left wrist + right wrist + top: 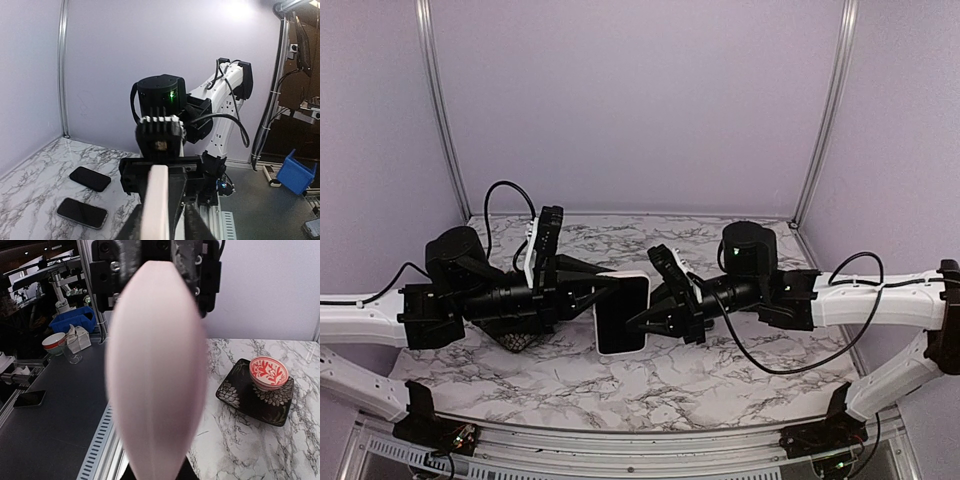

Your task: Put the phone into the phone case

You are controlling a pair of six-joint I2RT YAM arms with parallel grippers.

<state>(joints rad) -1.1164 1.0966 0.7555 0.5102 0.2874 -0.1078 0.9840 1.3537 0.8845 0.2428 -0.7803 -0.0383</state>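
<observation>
Top view, mid-table: flat white-rimmed phone case (622, 313) w/ black face, held btwn both arms over grey-veined white marble tabletop (720, 380). Can't tell if black face = phone already seated or just the lining.

Pinched at approx 4 o'clock on its rim by right gripper (642, 320), jaws closed down on the edge. In right wrist view, seen edge-on only: pale, blurred, filling centre frame.

Met at its 10 o'clock corner by left gripper (608, 284). In left wrist view, thin pale edge flanked by jaws on both sides. Can't tell whether pressing or just off it.

Left wrist view, approx 8 o'clock in frame, lying flat on marble: flat black slab (90, 178), can't tell if phone or case. Just beside it on the near side, not touching: dark phone w/ silvery rim (82, 212). Both well apart from the held case.

Right wrist view, approx 4 o'clock in frame: square black patterned plate (237, 390) on marble, w/ small red-and-white patterned bowl (269, 372) sitting upright on it.
</observation>
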